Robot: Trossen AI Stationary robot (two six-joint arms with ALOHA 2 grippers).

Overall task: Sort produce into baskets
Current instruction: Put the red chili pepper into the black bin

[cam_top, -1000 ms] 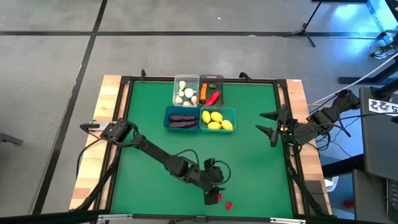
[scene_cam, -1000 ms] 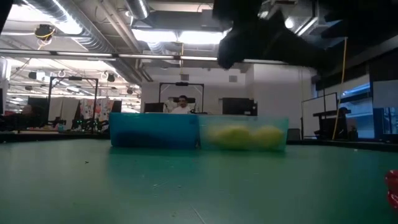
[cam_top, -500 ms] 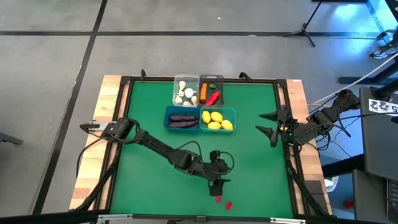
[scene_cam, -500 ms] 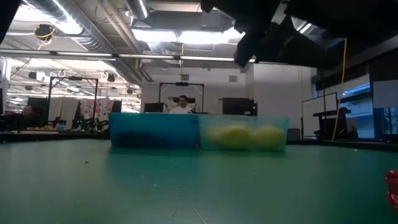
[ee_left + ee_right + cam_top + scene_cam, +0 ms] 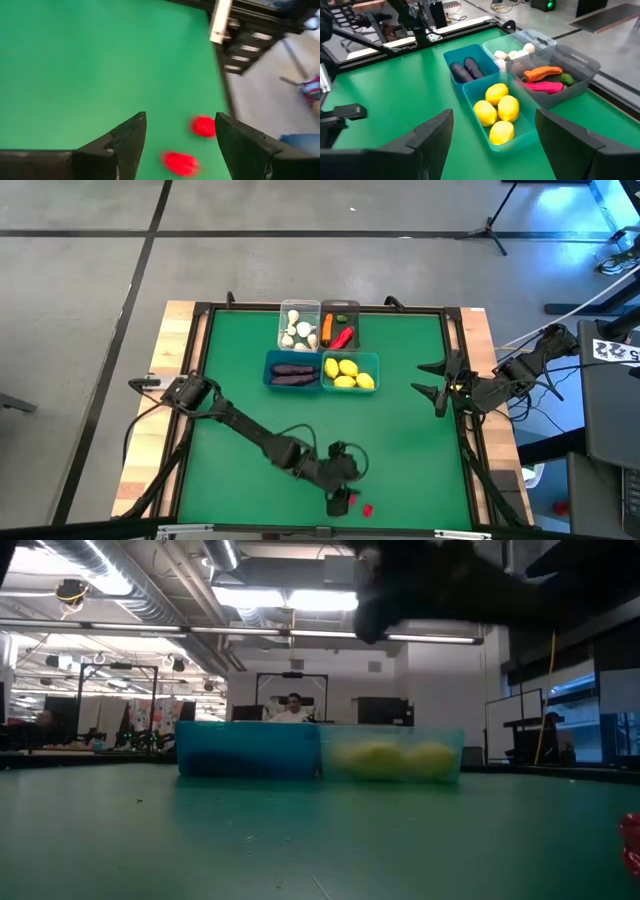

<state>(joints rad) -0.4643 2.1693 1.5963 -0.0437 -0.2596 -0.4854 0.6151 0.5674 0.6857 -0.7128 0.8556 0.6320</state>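
Left end effector point(image 5: 340, 502): low over the near edge of the green bench point(image 5: 400, 440); fingers point(image 5: 125, 142) spread wide, holding nothing.
Red chili pieces: two small red items; one point(image 5: 179, 163) lies between the left end effector's spread fingers, the other point(image 5: 202, 126) just beyond it, closer to one fingertip. From above, one point(image 5: 350, 497) shows at the fingertips and the other point(image 5: 367, 509) just beside it, toward the right arm's side. Both rest on the bench surface, well apart from the baskets.
Teal basket, lemons point(image 5: 349, 371): far from the left end effector, across the bench; holds four yellow lemons point(image 5: 496, 111); directly ahead of the right end effector.
Teal basket, eggplants point(image 5: 292, 371): touching the lemon basket on its left-arm side; holds two dark purple eggplants point(image 5: 466, 70).
Dark grey basket point(image 5: 340, 326): behind the lemon basket; holds an orange carrot point(image 5: 541, 73), a red chili pepper point(image 5: 543, 87) and a small green piece point(image 5: 567, 78).
Clear basket point(image 5: 299, 326): beside the grey basket, behind the eggplant basket; holds white garlic bulbs point(image 5: 512, 52).
Right end effector point(image 5: 437, 378): at the bench's right edge, facing the basket cluster; fingers point(image 5: 427, 137) wide apart, holding nothing.
Background: person point(image 5: 292, 708) seated in the room beyond the bench.
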